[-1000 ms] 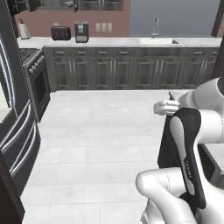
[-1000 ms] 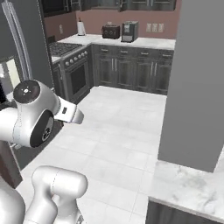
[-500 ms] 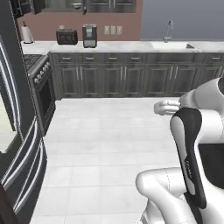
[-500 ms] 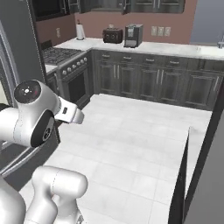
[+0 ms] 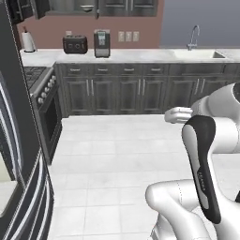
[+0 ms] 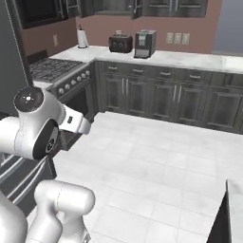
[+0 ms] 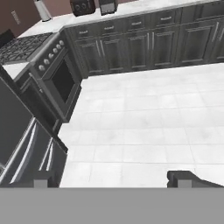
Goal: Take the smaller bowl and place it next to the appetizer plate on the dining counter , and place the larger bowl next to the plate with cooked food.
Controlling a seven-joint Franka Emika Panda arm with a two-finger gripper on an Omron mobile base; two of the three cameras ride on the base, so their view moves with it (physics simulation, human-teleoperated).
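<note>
1. I see a pale tiled floor stretching open and wide ahead of my base.
2. A dark cabinet run under a pale worktop lines the far wall, carrying a toaster, coffee machine and sink faucet.
3. The stove stands at the left corner, the fridge nearer me.
4. My gripper points at bare tiles, jaws spread wide, empty.
5. A dark-sided counter edge shows at lower right; I can find only one bowl, in the open upper cabinet.

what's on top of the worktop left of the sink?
On the worktop: a toaster, a coffee machine, and a paper towel roll at the far left end. Wall outlets sit behind. The drawers and cabinets below are closed, so their contents can't be seen.
</note>
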